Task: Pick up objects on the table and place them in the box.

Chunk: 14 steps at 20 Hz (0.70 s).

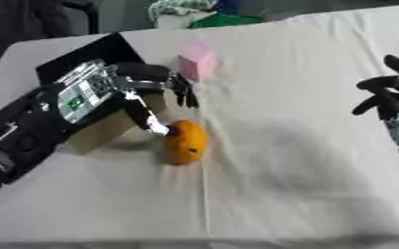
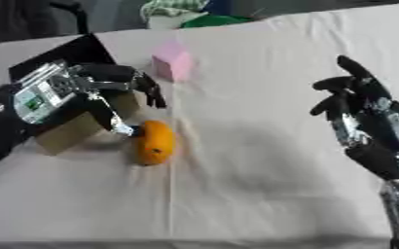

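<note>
An orange fruit lies on the white cloth near the table's middle left. My left hand hovers just above and behind it, fingers slanting down to the right, with its thumb tip touching the fruit's upper left side. A pink cube stands farther back, just beyond the left hand's fingers. A cardboard box with a black flap sits under my left wrist. My right hand is raised at the right edge, fingers spread and holding nothing.
The white cloth shows wrinkles around the fruit. Green and white clutter lies beyond the far table edge. The table's near edge runs along the bottom of the views.
</note>
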Each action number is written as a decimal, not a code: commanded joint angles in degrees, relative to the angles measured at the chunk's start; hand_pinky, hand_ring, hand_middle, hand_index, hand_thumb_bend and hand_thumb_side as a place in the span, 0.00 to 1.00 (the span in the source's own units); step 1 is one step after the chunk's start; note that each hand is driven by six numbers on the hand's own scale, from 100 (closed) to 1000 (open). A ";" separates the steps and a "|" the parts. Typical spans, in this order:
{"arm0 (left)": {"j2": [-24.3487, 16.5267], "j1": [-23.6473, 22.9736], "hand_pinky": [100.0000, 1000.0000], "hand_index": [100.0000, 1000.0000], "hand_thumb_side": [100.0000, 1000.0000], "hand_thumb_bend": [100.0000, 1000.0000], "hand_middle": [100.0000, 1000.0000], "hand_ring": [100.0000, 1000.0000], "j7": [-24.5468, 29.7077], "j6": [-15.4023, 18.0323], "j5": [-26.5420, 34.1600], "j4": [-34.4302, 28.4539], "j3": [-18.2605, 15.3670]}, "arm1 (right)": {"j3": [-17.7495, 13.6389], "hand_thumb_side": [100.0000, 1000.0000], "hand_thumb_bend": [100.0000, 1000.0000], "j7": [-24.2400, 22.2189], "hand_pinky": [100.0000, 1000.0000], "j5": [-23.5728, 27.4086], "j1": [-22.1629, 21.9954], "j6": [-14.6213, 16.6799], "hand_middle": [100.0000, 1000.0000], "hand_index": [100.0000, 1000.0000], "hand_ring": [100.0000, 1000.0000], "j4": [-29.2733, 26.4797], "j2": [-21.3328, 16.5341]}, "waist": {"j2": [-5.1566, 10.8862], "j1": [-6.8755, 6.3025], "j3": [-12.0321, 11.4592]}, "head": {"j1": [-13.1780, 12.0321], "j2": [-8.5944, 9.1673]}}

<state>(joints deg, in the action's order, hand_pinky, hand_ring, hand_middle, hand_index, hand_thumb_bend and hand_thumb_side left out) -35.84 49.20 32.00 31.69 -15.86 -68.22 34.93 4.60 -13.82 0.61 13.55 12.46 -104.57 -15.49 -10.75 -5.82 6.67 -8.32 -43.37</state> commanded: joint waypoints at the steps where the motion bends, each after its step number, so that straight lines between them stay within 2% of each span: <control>1: -2.87 0.26 0.73 0.80 0.36 0.22 0.62 0.61 19.96 20.28 2.88 -0.57 0.24 | -0.12 0.47 0.00 -0.16 0.97 -0.16 0.32 0.18 0.68 1.00 0.51 -0.64 -1.09 | 1.07 0.20 -0.03 | 0.21 -0.51; 5: -4.11 -0.44 0.73 0.81 0.37 0.20 0.62 0.61 19.96 20.28 6.43 -1.59 0.09 | -0.12 0.47 0.00 -0.16 0.97 -0.17 0.31 0.21 0.68 1.00 0.51 -0.63 -1.16 | 1.14 0.22 -0.04 | 0.31 -0.45; 8: -5.20 -0.41 0.73 0.81 0.37 0.26 0.63 0.62 19.96 20.28 7.24 -2.38 0.16 | -0.15 0.47 0.00 -0.13 0.97 -0.16 0.29 0.23 0.68 1.00 0.51 -0.63 -1.29 | 1.25 0.19 -0.08 | 0.39 -0.48; 14: -6.42 0.32 0.72 0.82 0.39 0.36 0.65 0.63 19.96 20.28 3.75 -2.59 4.17 | -0.05 0.47 0.00 -0.25 0.96 -0.20 0.16 0.25 0.68 1.00 0.51 -0.55 -1.51 | 1.57 -0.09 -0.10 | 0.53 -0.66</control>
<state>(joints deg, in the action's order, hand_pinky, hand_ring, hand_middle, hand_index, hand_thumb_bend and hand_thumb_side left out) -40.04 48.27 32.00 31.69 -11.31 -70.38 38.62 4.60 -14.03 0.60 13.26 12.59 -104.56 -15.95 -10.14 -6.09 6.64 -7.86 -43.68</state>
